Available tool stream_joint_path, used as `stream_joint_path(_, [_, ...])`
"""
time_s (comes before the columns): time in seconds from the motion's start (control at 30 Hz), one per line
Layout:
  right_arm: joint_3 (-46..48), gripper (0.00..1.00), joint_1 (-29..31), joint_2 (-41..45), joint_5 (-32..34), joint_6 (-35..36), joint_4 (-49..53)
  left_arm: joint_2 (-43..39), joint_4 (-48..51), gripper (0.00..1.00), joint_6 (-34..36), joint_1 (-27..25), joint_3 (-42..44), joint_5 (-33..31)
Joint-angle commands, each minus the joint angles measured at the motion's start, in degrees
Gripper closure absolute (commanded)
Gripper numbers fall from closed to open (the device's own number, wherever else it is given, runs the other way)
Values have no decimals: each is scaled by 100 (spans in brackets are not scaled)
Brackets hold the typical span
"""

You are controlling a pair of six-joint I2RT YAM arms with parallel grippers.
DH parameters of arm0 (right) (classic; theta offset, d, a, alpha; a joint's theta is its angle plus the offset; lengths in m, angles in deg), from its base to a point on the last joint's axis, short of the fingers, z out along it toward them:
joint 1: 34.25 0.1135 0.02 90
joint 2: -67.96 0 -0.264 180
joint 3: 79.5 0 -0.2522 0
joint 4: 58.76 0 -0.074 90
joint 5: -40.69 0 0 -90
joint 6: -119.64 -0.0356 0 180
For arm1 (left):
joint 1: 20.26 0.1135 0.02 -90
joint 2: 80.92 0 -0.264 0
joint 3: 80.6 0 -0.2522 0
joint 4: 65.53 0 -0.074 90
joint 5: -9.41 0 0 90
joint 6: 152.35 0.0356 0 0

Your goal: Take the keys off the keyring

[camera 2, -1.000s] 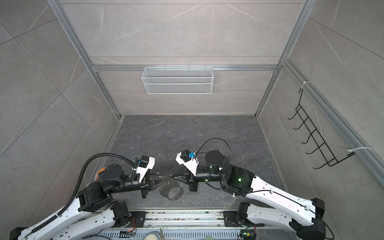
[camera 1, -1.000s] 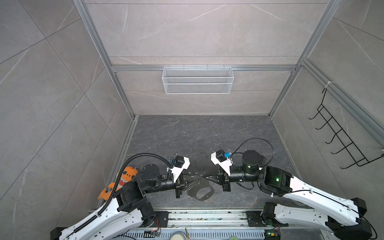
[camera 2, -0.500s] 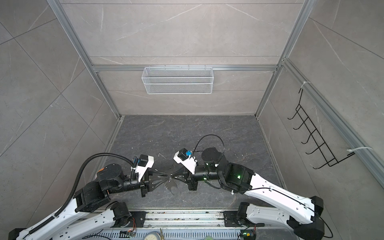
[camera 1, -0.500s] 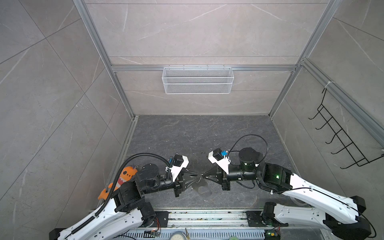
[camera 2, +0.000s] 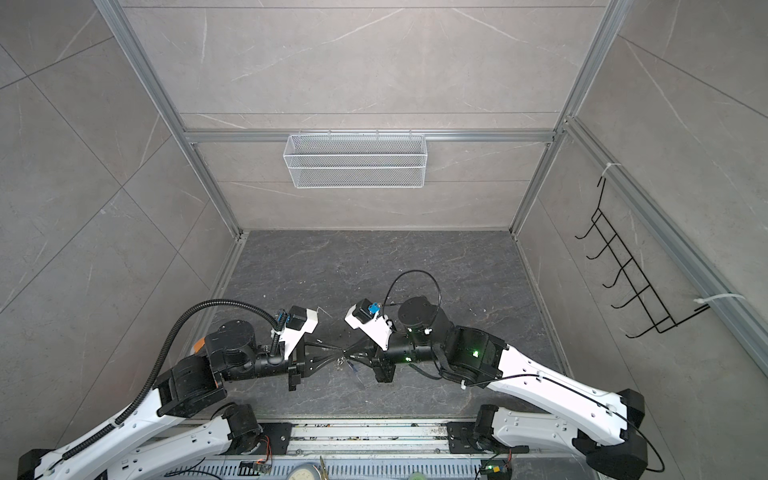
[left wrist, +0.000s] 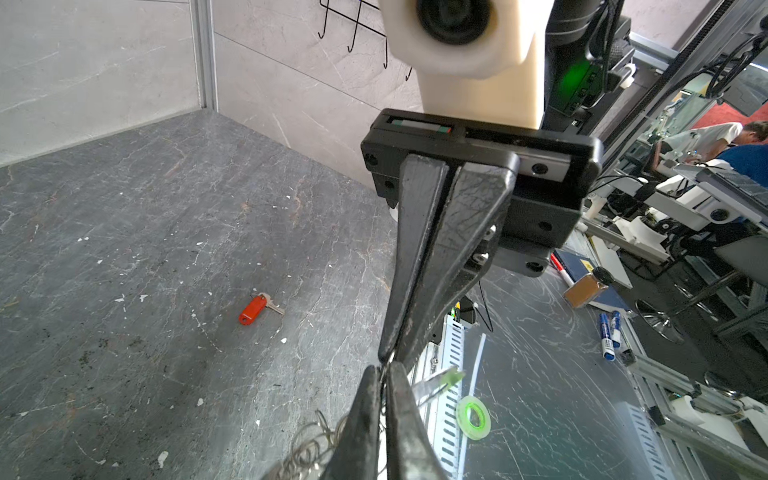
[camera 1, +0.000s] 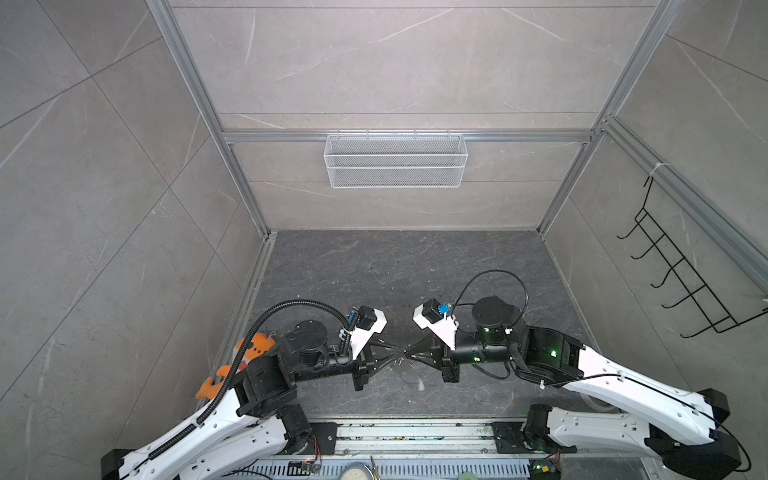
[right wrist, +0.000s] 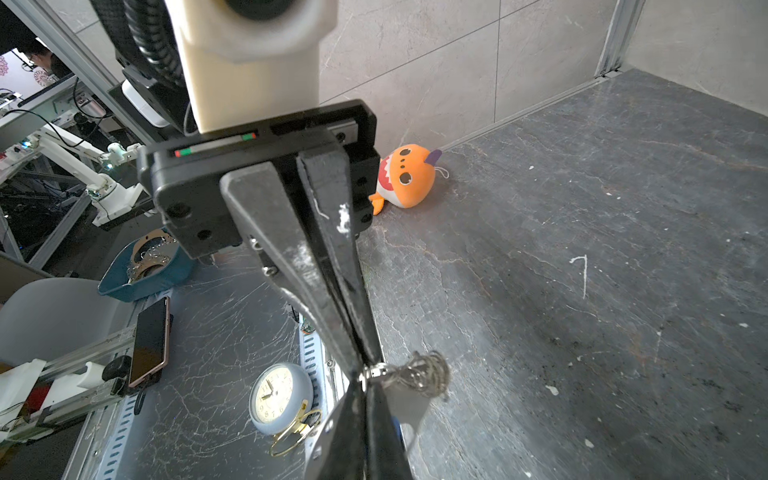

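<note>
Both grippers meet tip to tip above the front middle of the floor. My left gripper is shut on the keyring, with the chain bunched beside its fingers. My right gripper is shut on the keyring too, at a small silver ring. The chain and the grey plate hang beside the tips, off the floor. A bit of blue shows by the plate. The red-tagged key lies loose on the floor.
An orange shark plush lies against the left wall near the front. A white wire basket hangs on the back wall, a black hook rack on the right wall. A clock and tape roll lie beyond the front rail.
The two grippers have closed in on each other until their tips touch. The plate, seen flat below them before, now hangs edge-on under the tips.
</note>
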Motion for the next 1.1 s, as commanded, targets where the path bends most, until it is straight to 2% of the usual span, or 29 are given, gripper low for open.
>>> stream_joint_path(0.0, [-221, 100, 49, 27, 120, 74, -170, 4, -175, 92, 42, -7, -138, 284])
stream_joint_path(0.13, [-230, 100, 65, -13, 143, 56, -230, 21, -343, 94, -18, -7, -56, 373])
stream_joint_path(0.23, [-230, 100, 76, -2, 244, 57, -248, -2, -376, 83, -38, -5, -10, 346])
stream_joint_path(0.3, [-229, 100, 78, 26, 278, 66, -253, -18, -350, 82, -39, -7, -5, 341])
stream_joint_path(0.5, [-209, 100, 83, 88, 381, 66, -298, -34, -355, 86, -97, -6, 44, 384])
stream_joint_path(0.6, [-180, 100, 74, 131, 406, 41, -396, -37, -430, 100, -123, -7, 109, 392])
stream_joint_path(0.8, [-205, 100, 83, 152, 328, 48, -463, -295, -860, 100, -32, -7, 351, 231])
stream_joint_path(0.97, [-76, 68, 83, 423, 715, 152, -499, -659, -1516, 100, 6, -3, 653, 160])
stream_joint_path(1.07, [52, 62, 83, 523, 933, 158, -513, -700, -1767, 100, 32, -7, 707, 143])
